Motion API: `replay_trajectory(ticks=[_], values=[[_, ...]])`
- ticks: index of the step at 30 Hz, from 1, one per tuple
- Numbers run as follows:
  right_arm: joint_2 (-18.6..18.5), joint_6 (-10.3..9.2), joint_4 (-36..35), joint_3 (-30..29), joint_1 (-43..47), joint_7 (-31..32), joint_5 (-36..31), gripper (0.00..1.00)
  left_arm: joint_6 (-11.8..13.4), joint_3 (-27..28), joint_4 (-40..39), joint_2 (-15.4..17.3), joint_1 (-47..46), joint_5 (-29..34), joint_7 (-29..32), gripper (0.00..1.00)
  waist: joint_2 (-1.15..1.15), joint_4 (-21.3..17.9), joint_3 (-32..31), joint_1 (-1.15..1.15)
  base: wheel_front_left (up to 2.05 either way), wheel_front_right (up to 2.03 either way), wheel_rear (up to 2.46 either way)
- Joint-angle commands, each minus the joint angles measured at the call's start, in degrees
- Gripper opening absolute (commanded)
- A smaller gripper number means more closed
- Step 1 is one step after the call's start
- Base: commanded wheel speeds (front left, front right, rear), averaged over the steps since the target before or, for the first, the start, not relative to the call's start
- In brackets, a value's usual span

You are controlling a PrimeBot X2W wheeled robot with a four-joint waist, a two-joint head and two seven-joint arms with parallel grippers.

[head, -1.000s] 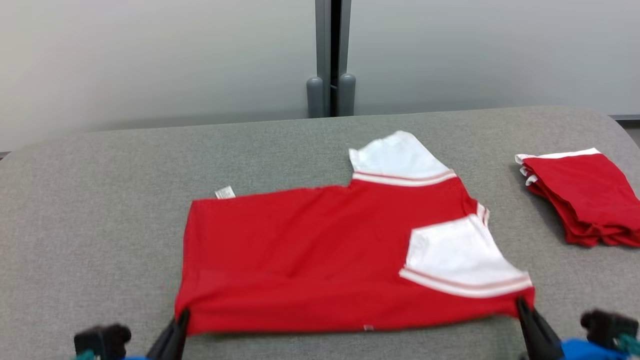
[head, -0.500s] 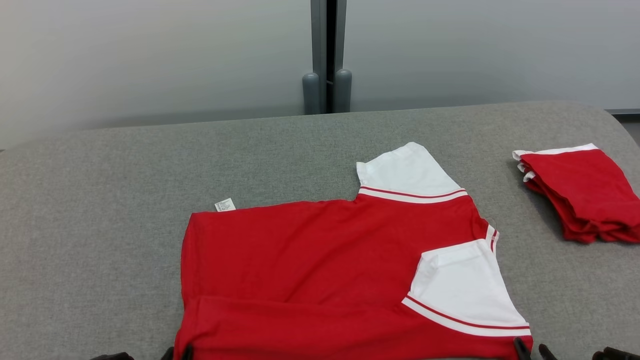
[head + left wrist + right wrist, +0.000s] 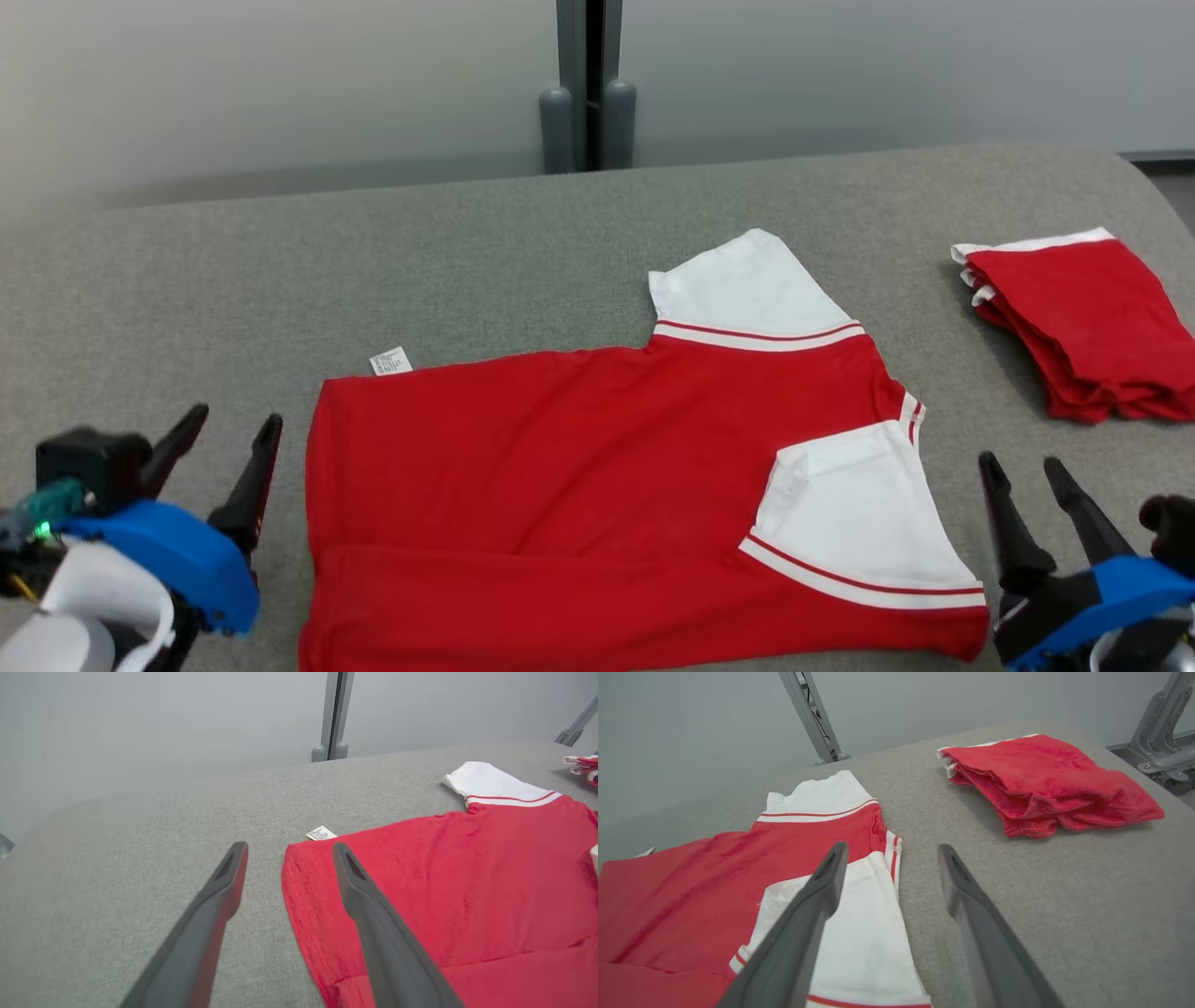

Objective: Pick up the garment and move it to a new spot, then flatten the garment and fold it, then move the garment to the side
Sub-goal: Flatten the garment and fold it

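Note:
A red garment (image 3: 560, 467) with white sleeves lies spread on the grey table (image 3: 467, 243), its near edge folded over in a strip. One white sleeve (image 3: 747, 289) points to the far side, the other (image 3: 859, 513) lies over the red body at the near right. My left gripper (image 3: 233, 425) is open just left of the garment's left edge (image 3: 299, 905), holding nothing. My right gripper (image 3: 1022, 467) is open just right of the near sleeve (image 3: 859, 933), also empty.
A stack of folded red garments (image 3: 1083, 322) sits at the table's far right, seen as a pile (image 3: 1045, 784) in the right wrist view. A small white label (image 3: 390, 361) pokes out at the garment's far left corner. A grey post (image 3: 583, 84) stands behind the table.
Both grippers let go of the garment's near corners, opened and lifted clear to its sides. The garment's near edge now lies on the table. The head camera shifted.

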Motion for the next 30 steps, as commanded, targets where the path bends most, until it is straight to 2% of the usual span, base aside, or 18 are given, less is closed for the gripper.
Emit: replay_trajectory(ticks=[1,4,7,13,21,22,23,24,26,30], values=[[0.0,0.02,-0.6,0.7,-1.5,0.4,-0.5,1.00,-0.6,0.0,0.3,0.3,-2.1,0.3,0.9,1.00,0.00,0.0,0.8,-0.01,0.00,0.00,0.00],[0.0,0.02,-1.4,3.1,-4.8,1.1,-1.0,1.00,-2.2,-1.5,2.5,1.3,-8.3,1.7,4.1,1.00,0.00,-0.9,3.2,-0.01,0.00,0.00,0.00],[0.0,0.02,-1.3,5.1,-7.6,1.3,-1.2,1.00,-3.4,-3.1,5.7,-0.1,-13.2,2.4,6.6,1.00,0.00,-1.5,5.8,-0.01,0.00,0.00,0.00],[0.0,0.02,0.0,8.1,-11.6,0.5,-0.6,1.00,-3.2,-5.5,13.5,-2.8,-19.5,4.1,9.4,1.00,0.00,-2.7,10.7,-0.01,0.00,0.00,0.00],[0.0,0.02,1.5,8.5,-13.5,-0.3,-1.0,1.00,-4.6,-8.1,20.3,-4.4,-23.4,5.5,10.4,1.00,0.00,-2.9,12.5,-0.01,0.00,0.00,0.00],[0.0,0.02,1.6,8.4,-13.7,-0.3,-1.1,1.00,-4.8,-8.4,20.8,-4.5,-23.6,5.7,10.5,0.86,0.00,-2.9,12.5,-0.01,0.00,0.00,0.00],[0.0,0.02,1.7,8.5,-14.0,-0.1,-1.2,1.00,-4.8,-8.7,21.2,-4.7,-23.8,5.7,10.5,0.48,0.00,-2.9,12.5,-0.01,0.00,0.00,0.00],[0.0,0.02,1.8,8.6,-14.4,0.2,-1.3,1.00,-4.9,-8.8,21.6,-4.8,-24.0,5.7,10.5,0.35,0.00,-2.9,12.5,-0.01,0.00,0.00,0.00],[0.0,0.02,1.8,8.8,-15.5,0.9,-1.9,1.00,-5.1,-8.9,22.1,-5.2,-24.3,5.6,10.4,0.00,0.00,-2.7,12.6,-0.01,0.00,0.00,0.00],[-1.2,0.02,2.6,7.9,-19.4,2.6,-2.9,1.00,-5.3,-9.2,21.2,-5.6,-25.1,5.8,9.8,0.00,0.00,-1.9,12.9,-0.01,0.00,0.00,0.00]])
